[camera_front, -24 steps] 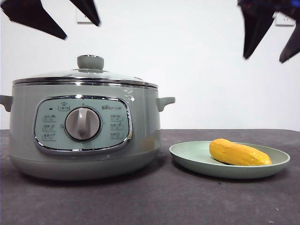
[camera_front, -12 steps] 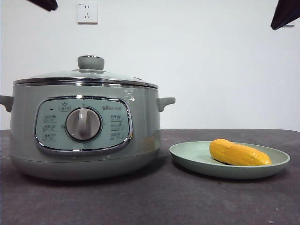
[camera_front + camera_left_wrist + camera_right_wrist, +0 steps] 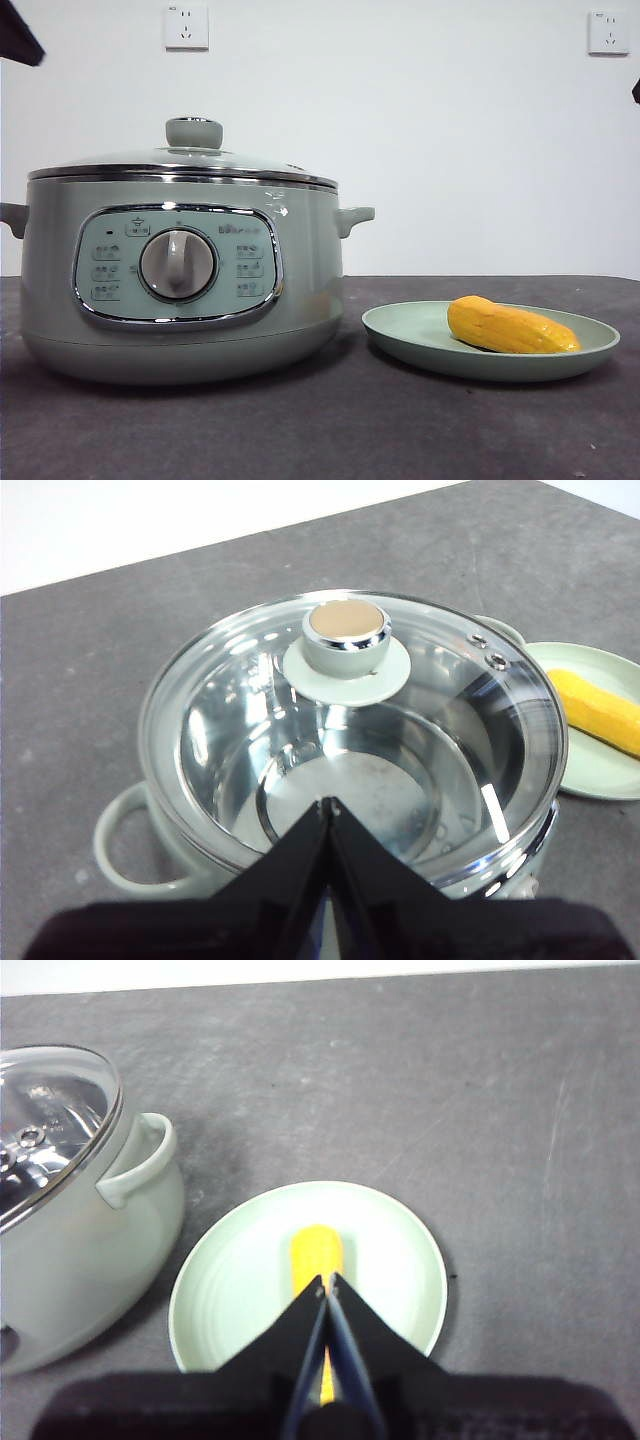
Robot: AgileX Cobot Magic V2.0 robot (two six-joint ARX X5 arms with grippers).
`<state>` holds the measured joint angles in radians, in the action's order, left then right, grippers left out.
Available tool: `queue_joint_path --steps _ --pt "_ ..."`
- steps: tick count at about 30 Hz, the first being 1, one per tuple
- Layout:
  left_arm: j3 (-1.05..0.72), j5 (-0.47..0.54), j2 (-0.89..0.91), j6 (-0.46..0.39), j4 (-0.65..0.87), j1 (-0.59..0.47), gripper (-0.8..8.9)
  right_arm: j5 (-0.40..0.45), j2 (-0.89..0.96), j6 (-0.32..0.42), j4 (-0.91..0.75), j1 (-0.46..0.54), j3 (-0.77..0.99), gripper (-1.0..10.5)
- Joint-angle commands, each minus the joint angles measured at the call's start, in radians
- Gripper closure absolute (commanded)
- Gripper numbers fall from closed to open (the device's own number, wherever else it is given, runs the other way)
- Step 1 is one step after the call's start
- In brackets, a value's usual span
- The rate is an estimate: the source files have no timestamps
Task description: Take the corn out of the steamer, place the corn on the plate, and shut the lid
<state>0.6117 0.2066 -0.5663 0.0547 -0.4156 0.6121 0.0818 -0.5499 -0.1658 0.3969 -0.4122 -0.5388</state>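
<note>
A: Status check. The corn (image 3: 511, 329) lies on its side on the plate (image 3: 400, 330), toward the plate's 3 o'clock half in the front view, free of any gripper. The plate sits on the desk (image 3: 300, 430) just beside the steamer (image 3: 180, 290), at the steamer's 3 o'clock.

B: And the lid (image 3: 350, 730)?

A: Seated on the steamer, steel rim flush all round, knob (image 3: 347, 630) up. Through the glass the left wrist view shows only a bare metal pan.

B: Grippers?

A: Left gripper (image 3: 328, 805) hangs above the steamer, jaws pressed together, empty. Right gripper (image 3: 326, 1285) hangs above the plate and corn, jaws likewise pressed together, holding nothing. In the front view only black tips show at the upper side edges.

B: Judgement?

A: All three steps read as done: corn out, corn plated, lid closed. Nothing left that the pictures show; both arms look parked clear.
</note>
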Motion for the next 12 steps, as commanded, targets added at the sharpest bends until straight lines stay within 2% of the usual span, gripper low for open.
queue_joint_path --steps 1,12 --pt "-0.003 0.003 0.007 -0.010 -0.032 0.004 8.17 0.003 0.000 -0.043 -0.003 -0.002 0.006 9.5" --pt "-0.003 0.003 -0.034 -0.010 -0.083 0.004 8.17 0.003 0.000 -0.043 0.001 -0.002 0.006 9.5"
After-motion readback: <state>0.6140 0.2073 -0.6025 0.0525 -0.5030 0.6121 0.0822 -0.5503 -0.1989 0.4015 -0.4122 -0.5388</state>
